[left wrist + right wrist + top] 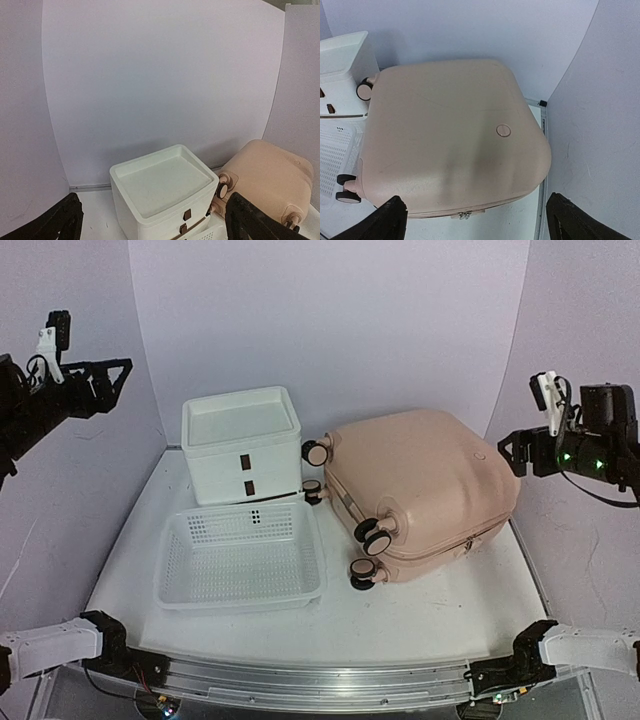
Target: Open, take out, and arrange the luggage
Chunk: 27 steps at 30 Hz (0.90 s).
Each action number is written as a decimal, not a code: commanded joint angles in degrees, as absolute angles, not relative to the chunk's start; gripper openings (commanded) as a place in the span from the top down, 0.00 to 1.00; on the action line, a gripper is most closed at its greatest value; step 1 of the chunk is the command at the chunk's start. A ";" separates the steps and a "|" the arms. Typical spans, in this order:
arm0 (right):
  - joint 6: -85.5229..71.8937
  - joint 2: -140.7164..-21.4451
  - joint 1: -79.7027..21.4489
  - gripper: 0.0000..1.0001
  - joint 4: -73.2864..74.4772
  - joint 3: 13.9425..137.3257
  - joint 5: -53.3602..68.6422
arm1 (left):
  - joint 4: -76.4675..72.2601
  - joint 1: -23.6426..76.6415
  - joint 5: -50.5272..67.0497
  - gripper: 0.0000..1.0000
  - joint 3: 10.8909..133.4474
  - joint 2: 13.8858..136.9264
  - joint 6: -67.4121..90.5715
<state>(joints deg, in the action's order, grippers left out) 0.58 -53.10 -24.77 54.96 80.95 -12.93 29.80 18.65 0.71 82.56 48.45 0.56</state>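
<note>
The pale pink suitcase (pixel 420 480) lies flat on one broad side on the right half of the white counter (pixel 420 612), closed, with its seam running around the edge. Its long axis runs roughly left to right across the counter, slightly skewed. The wheeled end faces the left edge and a little toward the near edge, and the opposite end points toward the far right corner. The four caster wheels (pixel 375 536) stick out sideways from that left end. The two farther wheels sit just beside the right wall of the white two-drawer unit (pixel 240 445), and the two nearer ones sit just beside the right rim of the white perforated basket (pixel 240 560). The drawer unit stands toward the far edge left of centre, with the basket directly in front of it. In the right wrist view a small round disc (pixel 503 130) shows on the upward shell, and zipper pulls (pixel 465 215) hang at the near seam. The left pincer (pixel 118 377) hangs high beyond the left edge, its fingers spread wide and gripping nothing. The right pincer (pixel 512 453) hangs high over the right edge, above the suitcase's far end, likewise spread wide and empty.
</note>
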 commanded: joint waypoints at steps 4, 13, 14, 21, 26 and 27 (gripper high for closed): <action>-6.89 -52.46 -23.69 0.02 59.60 76.19 -17.57 | 32.10 16.59 1.52 0.01 77.12 47.84 7.87; -12.30 -53.33 -22.82 0.02 63.52 71.35 -20.44 | 34.75 14.95 9.18 0.01 73.18 52.26 16.00; -12.96 -53.54 -22.78 0.02 63.99 70.93 -20.66 | 34.87 14.83 10.83 0.01 72.88 53.00 17.02; -16.59 -55.14 -22.48 0.02 65.14 69.45 -22.01 | 34.94 16.84 19.54 0.01 69.66 59.49 23.64; -19.70 -56.77 -22.42 0.02 66.83 69.21 -24.47 | 34.05 19.29 24.29 0.01 65.99 64.36 29.55; -20.30 -57.14 -22.42 0.02 67.22 69.19 -24.95 | 33.59 20.03 24.83 0.01 65.10 65.04 30.69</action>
<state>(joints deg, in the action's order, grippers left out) -16.51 -56.25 -22.74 66.37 69.23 -21.50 34.96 18.26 19.35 67.18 63.07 24.60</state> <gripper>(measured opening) 0.983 0.994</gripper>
